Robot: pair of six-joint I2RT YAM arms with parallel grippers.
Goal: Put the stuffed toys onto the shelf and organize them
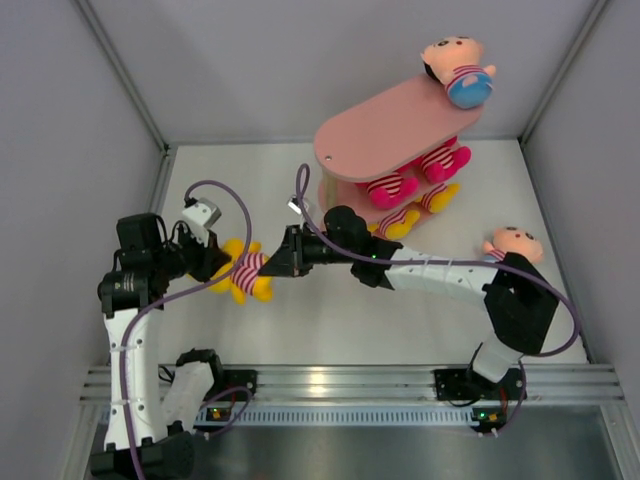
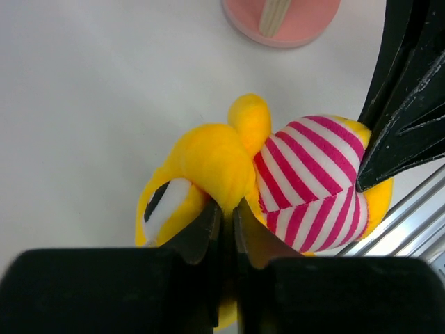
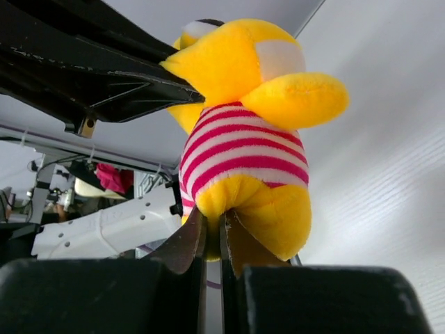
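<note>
Two claws, one toy: my left gripper (image 1: 213, 262) is pinched shut on the head of the yellow striped doll (image 1: 243, 270), right gripper (image 1: 270, 262) on its foot. It lies lengthwise between them, left of the pink shelf (image 1: 380, 130), so my right arm's nearer.

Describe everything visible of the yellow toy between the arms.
The yellow toy is soft plush: round yellow head with a white, black-edged eye patch, stubby yellow limbs, pink-and-white striped shirt. It lies stretched sideways between the arms. The left gripper has its jaws shut on its head, the right gripper on its legs. It is held up off the table.
</note>
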